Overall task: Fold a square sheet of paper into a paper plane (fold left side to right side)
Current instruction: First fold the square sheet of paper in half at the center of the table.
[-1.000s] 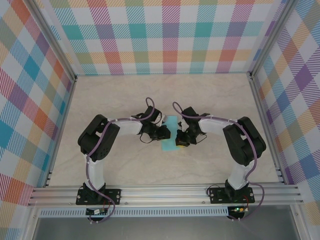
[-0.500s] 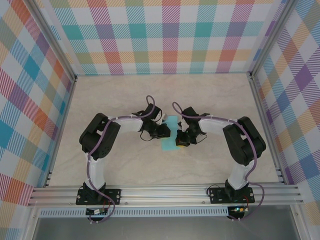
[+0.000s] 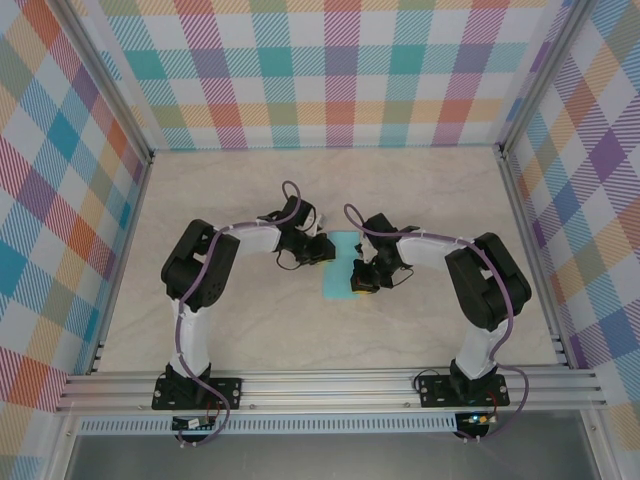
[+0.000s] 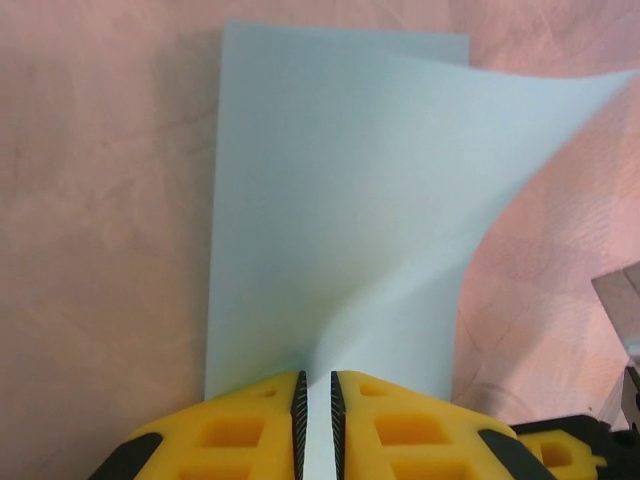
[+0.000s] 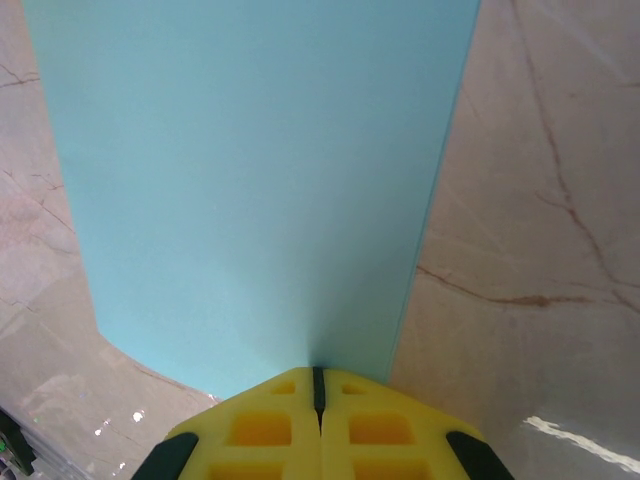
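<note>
The turquoise square sheet of paper [image 3: 342,268] lies on the table between the two grippers, doubled over into a tall narrow rectangle. In the left wrist view the paper [image 4: 330,200] has a flat lower layer, and an upper layer that bows up toward the right. My left gripper [image 3: 321,252] is at the paper's back left edge. Its yellow jaws [image 4: 316,385] stand a narrow gap apart, with the paper's surface showing in that gap. My right gripper [image 3: 362,282] is at the paper's right edge. It is shut [image 5: 319,372] on the edge of the paper [image 5: 250,180].
The marble-look table [image 3: 240,200] is boxed in by checked walls and an aluminium frame [image 3: 330,385] along the near edge. Both arms bend inward toward the middle, and free tabletop lies on all sides of them.
My left gripper has slid back and to the left along the paper's edge, uncovering more of the sheet. The right gripper and the paper have stayed put.
</note>
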Robot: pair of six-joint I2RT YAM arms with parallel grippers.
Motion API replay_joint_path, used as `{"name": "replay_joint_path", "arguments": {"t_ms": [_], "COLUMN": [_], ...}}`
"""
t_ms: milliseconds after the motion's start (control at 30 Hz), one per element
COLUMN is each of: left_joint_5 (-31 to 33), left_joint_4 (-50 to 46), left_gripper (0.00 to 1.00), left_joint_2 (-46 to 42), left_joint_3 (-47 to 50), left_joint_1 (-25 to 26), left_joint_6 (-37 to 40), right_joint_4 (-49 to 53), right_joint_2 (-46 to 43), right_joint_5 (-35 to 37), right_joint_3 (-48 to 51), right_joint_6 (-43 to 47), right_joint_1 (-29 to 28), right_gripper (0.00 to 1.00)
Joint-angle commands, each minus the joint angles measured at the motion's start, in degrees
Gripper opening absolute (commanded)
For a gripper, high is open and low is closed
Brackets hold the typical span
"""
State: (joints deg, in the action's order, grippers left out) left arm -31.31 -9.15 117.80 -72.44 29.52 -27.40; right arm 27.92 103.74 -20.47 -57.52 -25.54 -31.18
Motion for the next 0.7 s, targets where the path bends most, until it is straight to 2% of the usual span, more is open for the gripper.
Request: {"name": "replay_joint_path", "arguments": {"t_ms": [0, 667], "left_joint_5": [5.8, 7.5], "left_joint_4": [-0.5, -4.6], "left_gripper": [0.17, 0.17], "left_joint_2": [1.9, 9.6], "left_joint_3": [-3.2, -16.1], "left_joint_1": [-2.3, -5.6], "left_joint_6": [0.5, -0.7], "right_joint_4": [4.0, 3.8], "right_joint_2": [4.8, 4.2], "right_joint_5": [8.7, 8.5], "right_joint_3": [3.1, 3.3], "right_joint_6": [1.5, 1.9], "right_joint_1": [-0.2, -0.1], "right_gripper": [0.01, 0.01]}}
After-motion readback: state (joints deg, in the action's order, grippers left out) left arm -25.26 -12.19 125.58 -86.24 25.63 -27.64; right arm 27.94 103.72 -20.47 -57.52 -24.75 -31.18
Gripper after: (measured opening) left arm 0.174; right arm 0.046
